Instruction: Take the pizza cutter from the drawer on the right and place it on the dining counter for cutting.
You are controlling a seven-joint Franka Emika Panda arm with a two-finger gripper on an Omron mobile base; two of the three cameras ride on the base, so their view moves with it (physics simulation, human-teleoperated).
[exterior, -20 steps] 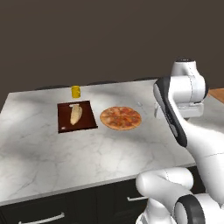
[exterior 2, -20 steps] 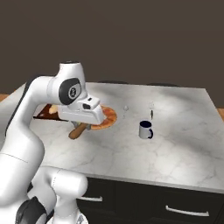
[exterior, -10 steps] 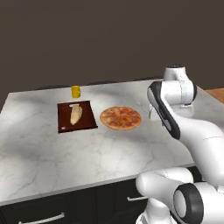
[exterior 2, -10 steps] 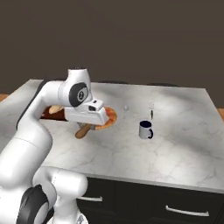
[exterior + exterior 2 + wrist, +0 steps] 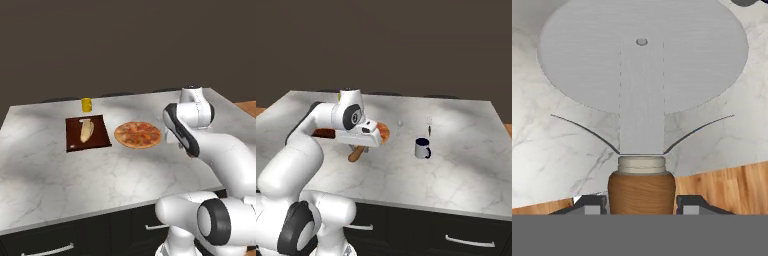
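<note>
My gripper (image 5: 641, 205) is shut on the pizza cutter's brown wooden handle (image 5: 641, 191). The silvery wheel (image 5: 587, 55) points away from the hand, over white marble. In the right base view the pizza cutter (image 5: 356, 154) hangs under the hand with its handle slanting down, just above the dining counter (image 5: 456, 175) and next to the pizza (image 5: 384, 133). In the left base view my arm hides the hand, beside the pizza (image 5: 137, 134) on the dining counter (image 5: 100, 175).
A dark cutting board (image 5: 100, 135) carries a pale bread loaf (image 5: 86, 130), with a yellow cup (image 5: 86, 104) behind it. A dark-rimmed mug (image 5: 422, 148) stands right of the pizza. Wooden floor (image 5: 727, 185) shows past the counter's edge.
The arm has swung slightly, carrying the held pizza cutter a little further along the counter beside the pizza. The grip has not changed.
</note>
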